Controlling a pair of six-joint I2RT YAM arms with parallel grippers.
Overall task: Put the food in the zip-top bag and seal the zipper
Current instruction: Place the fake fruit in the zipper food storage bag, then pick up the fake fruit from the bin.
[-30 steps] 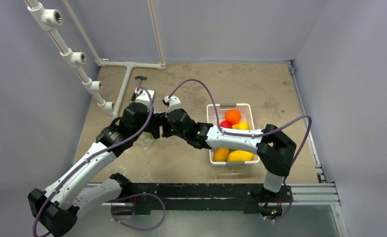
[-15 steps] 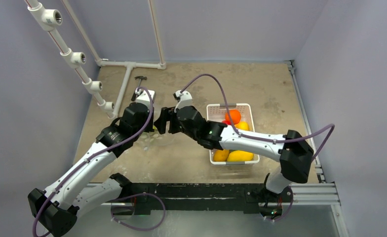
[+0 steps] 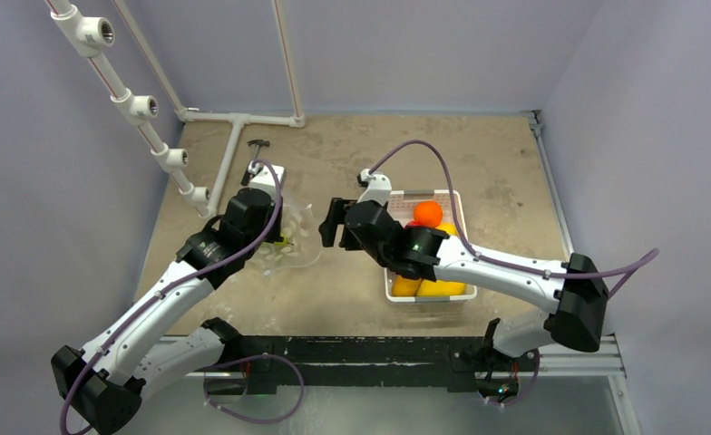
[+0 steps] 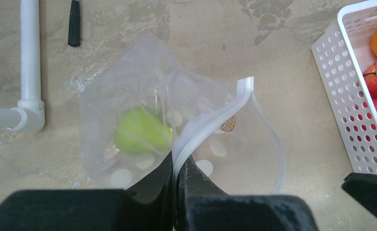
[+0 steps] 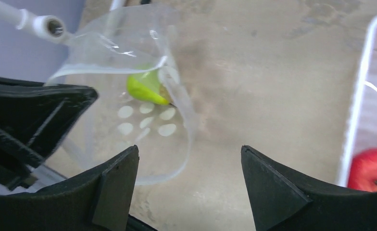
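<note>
Surface (image 3: 515, 163): tan, stained, carries the basket.

Basket (image 3: 415, 193): to the right of the right tool and just beside it. Most of the fruit is in it. The orange fruit (image 3: 428, 214) lies on top, with a red fruit (image 5: 369, 168) at the near wall.

Bag (image 4: 109, 96): directly ahead of the left tool, held up off the surface with its mouth gaping toward the right tool.

Left tool (image 4: 177, 163): fully closed, pinching one lip of the bag and lifting it.

Right tool (image 5: 189, 151): jaws wide apart, nothing between them. It hangs between bag and basket, facing the bag's mouth.

Green fruit (image 4: 141, 131): already inside the bag, ahead of the left tool's tips.

Zipper (image 4: 215, 120): one strip is in the left tool's grip. The other curves away loose in the air.

Judgement: one fruit loaded and the rest to go, so the step in hand is fetching the next fruit.
- Take the top fruit first, jaws across its middle.
- Left tool should hold the lip high and steady.
- Enter between the two strips and release deep, so nothing rolls back out.
- Avoid dragging the loose strip shut.
</note>
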